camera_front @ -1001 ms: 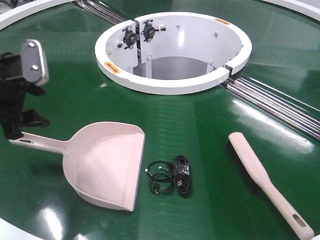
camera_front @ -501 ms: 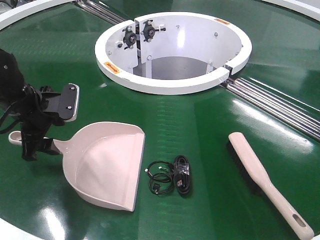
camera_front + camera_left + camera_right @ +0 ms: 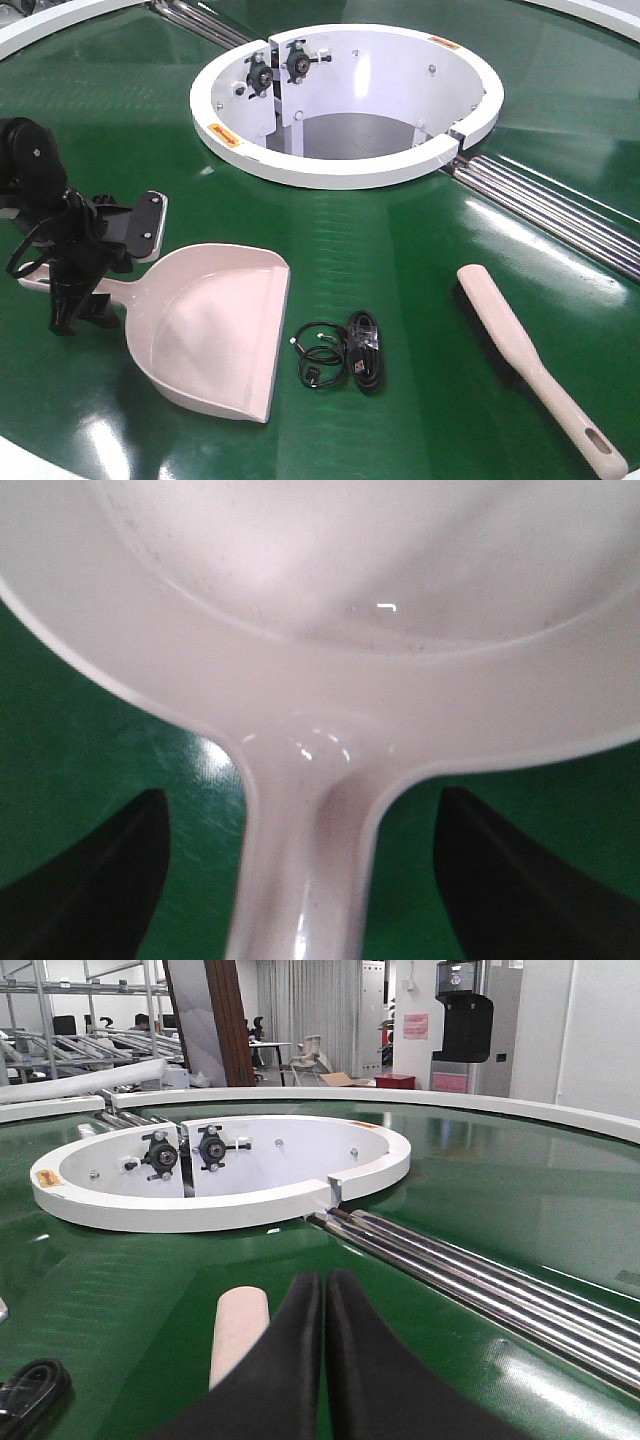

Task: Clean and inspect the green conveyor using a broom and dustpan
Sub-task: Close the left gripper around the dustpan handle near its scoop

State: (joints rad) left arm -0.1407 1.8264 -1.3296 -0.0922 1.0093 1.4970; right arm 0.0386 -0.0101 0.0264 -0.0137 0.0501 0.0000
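The right pincer (image 3: 322, 1278), black fingers pressed together, hangs low over the glossy green conveyor (image 3: 500, 1200). The pale end of the broom (image 3: 238, 1335) shows just left of it, a black cable (image 3: 25, 1390) at lower left. Beyond lie a white ring (image 3: 200, 1205) and steel rods (image 3: 470, 1290).

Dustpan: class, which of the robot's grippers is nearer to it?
Left. The left gripper straddles the handle of the dustpan, jaws open on either side. The right gripper, shut, hovers beside the broom, apart from the pan.
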